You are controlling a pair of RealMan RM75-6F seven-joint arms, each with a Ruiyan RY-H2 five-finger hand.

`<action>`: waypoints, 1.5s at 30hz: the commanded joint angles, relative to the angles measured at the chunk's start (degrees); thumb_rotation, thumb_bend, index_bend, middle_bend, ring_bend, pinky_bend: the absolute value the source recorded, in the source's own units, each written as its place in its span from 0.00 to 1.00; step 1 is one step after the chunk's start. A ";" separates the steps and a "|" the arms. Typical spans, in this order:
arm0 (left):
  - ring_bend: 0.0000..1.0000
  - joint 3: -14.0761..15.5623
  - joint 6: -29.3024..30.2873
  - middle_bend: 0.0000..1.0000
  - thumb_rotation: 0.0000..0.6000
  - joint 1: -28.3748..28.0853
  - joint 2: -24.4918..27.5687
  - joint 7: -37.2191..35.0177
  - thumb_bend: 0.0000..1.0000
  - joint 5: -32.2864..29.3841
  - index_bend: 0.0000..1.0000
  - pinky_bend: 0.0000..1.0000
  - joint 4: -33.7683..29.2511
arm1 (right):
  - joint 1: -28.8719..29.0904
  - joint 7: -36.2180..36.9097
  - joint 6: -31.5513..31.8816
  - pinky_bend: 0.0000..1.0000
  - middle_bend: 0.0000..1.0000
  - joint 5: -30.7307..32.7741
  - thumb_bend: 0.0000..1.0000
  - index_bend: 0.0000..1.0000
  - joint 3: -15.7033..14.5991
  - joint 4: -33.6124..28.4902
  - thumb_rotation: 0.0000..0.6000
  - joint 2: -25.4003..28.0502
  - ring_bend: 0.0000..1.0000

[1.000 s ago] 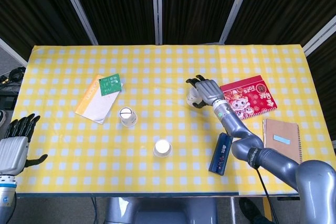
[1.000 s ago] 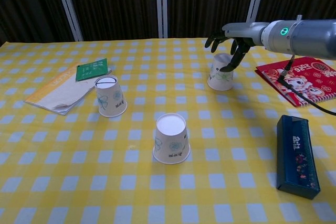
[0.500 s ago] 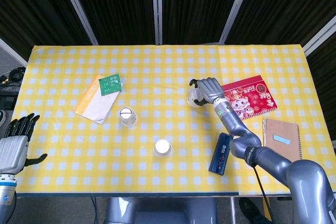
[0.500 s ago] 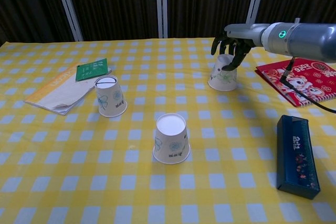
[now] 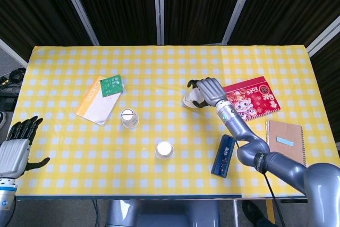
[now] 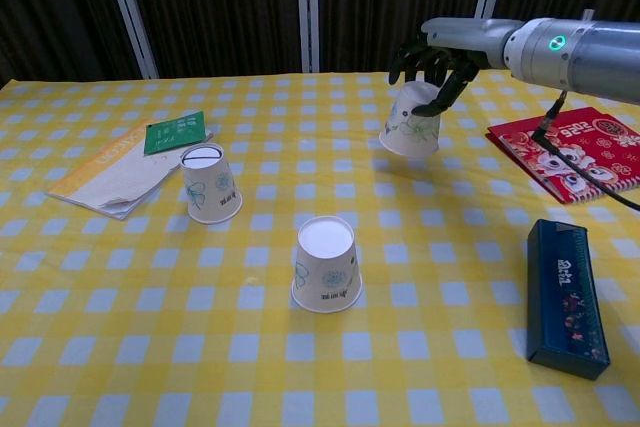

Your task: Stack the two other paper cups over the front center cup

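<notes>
The right hand [image 6: 437, 59] grips a tilted paper cup [image 6: 411, 121], its fingers covering the cup's base. The left hand [image 5: 16, 147], fingers spread, is partly cut off.

On the surface [image 6: 120, 347], one upturned cup [image 6: 326, 264] stands near centre, a second cup [image 6: 211, 183] behind it to the left. The right hand [image 6: 435, 59] holds a third cup [image 6: 411, 120], tilted, above the surface, farther back and right. The left hand [image 5: 16, 150] hangs off the near-left edge.
</notes>
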 commanded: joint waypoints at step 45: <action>0.00 3.08 -2.90 0.00 1.00 -0.75 3.77 -8.52 0.00 4.74 0.00 0.00 -0.30 | -3.81 -32.90 10.49 0.35 0.47 -2.66 0.27 0.34 -6.65 -43.94 1.00 9.57 0.44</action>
